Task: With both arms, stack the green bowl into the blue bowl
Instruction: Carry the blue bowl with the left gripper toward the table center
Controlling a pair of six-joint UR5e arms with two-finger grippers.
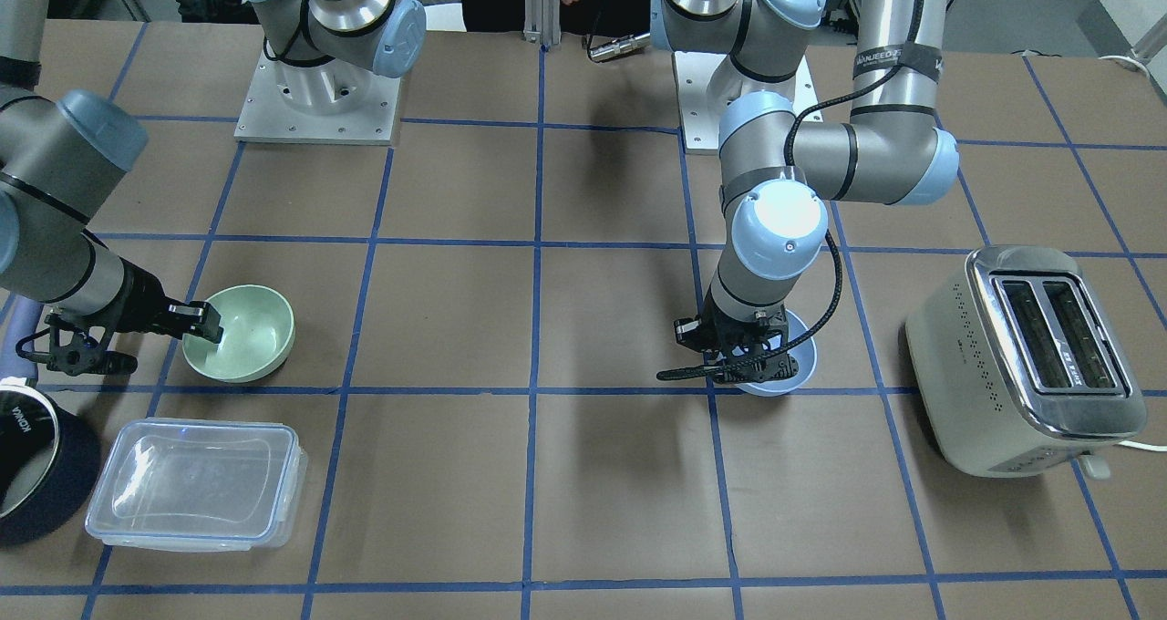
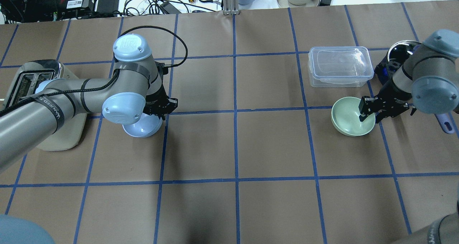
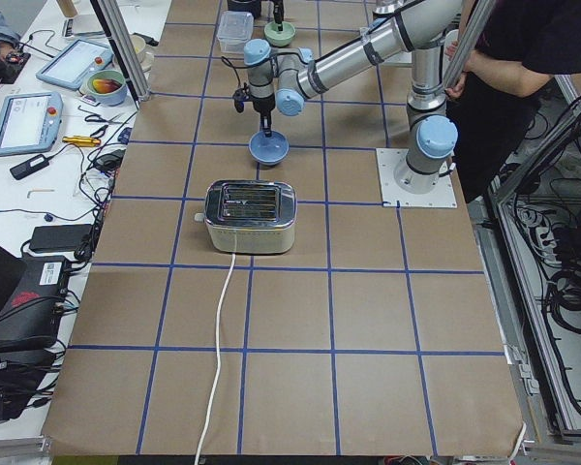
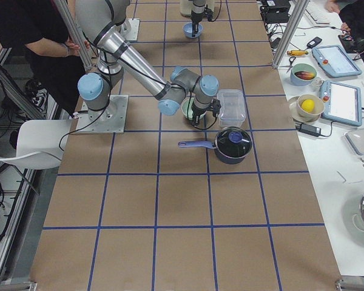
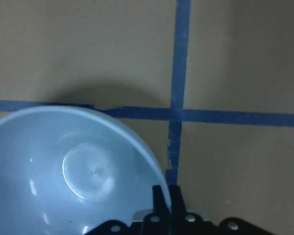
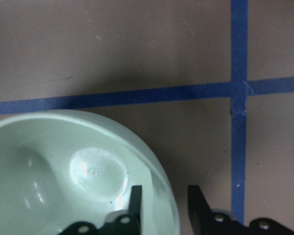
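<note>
The pale green bowl (image 1: 251,333) (image 2: 346,116) stands on the table on my right side. My right gripper (image 1: 211,328) (image 2: 366,114) is open and straddles its rim, with one finger inside and one outside, as the right wrist view (image 6: 164,200) shows over the green bowl (image 6: 63,171). The pale blue bowl (image 1: 791,369) (image 2: 141,128) is on my left side. My left gripper (image 2: 159,113) (image 5: 165,196) is shut on the rim of the blue bowl (image 5: 63,171). I cannot tell whether that bowl is lifted off the table.
A cream toaster (image 1: 1021,365) (image 2: 32,79) stands beyond the blue bowl at the left end. A clear rectangular container (image 1: 196,483) (image 2: 339,66) and a dark blue saucepan (image 1: 36,465) (image 4: 230,144) lie close to the green bowl. Brown paper with blue tape lines covers the table.
</note>
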